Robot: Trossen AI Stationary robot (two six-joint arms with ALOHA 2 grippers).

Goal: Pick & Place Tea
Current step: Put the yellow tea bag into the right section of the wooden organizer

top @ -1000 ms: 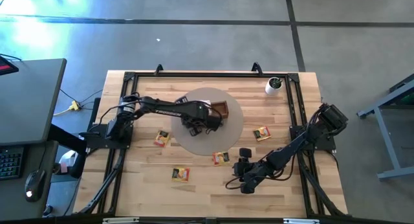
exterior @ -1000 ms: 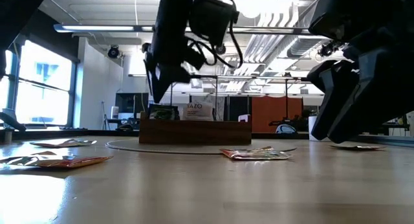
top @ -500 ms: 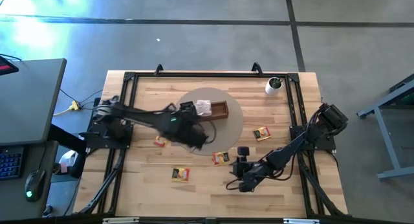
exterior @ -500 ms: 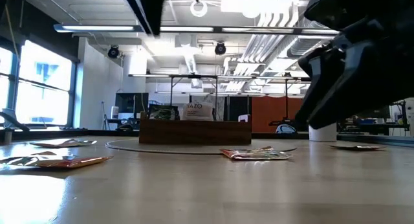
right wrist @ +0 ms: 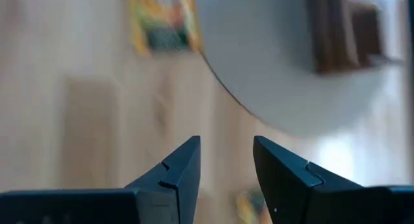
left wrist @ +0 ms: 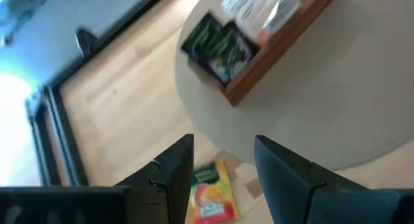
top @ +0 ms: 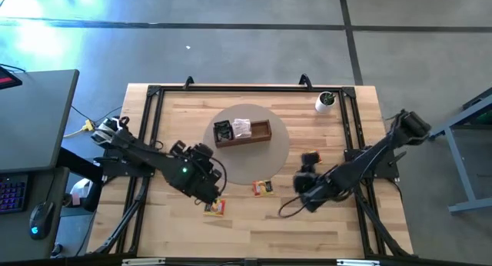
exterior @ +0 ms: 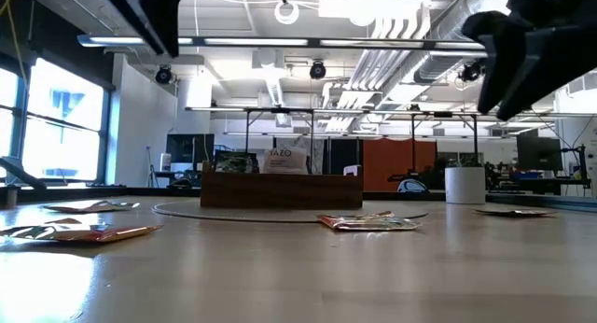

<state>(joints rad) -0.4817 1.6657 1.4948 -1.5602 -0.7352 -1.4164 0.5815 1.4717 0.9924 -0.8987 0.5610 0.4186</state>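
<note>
The brown tray (top: 257, 132) stands on a round grey mat (top: 277, 154) and holds tea sachets, a dark one (top: 223, 131) and a white one (top: 242, 128). More sachets lie flat on the table: one at the mat's near edge (top: 264, 187), one farther toward the near edge (top: 215, 207). My left gripper (top: 206, 181) hangs open above a yellow-orange sachet (left wrist: 210, 197) beside the mat. My right gripper (top: 306, 170) hangs open right of the mat, above a blurred orange sachet (right wrist: 249, 201). Neither gripper touches anything.
A small white cup (top: 326, 101) stands at the far right corner. Black frame rails (top: 154, 120) run along the table's sides. In the low view both arms hang high, the left one (exterior: 154, 15) and the right one (exterior: 527, 52).
My left gripper has left the tray, swung toward the table's near left and risen, rolling as it went. My right gripper has risen and gone toward the far right, away from the near edge. Both have stayed open. The sachets and tray have kept their places.
</note>
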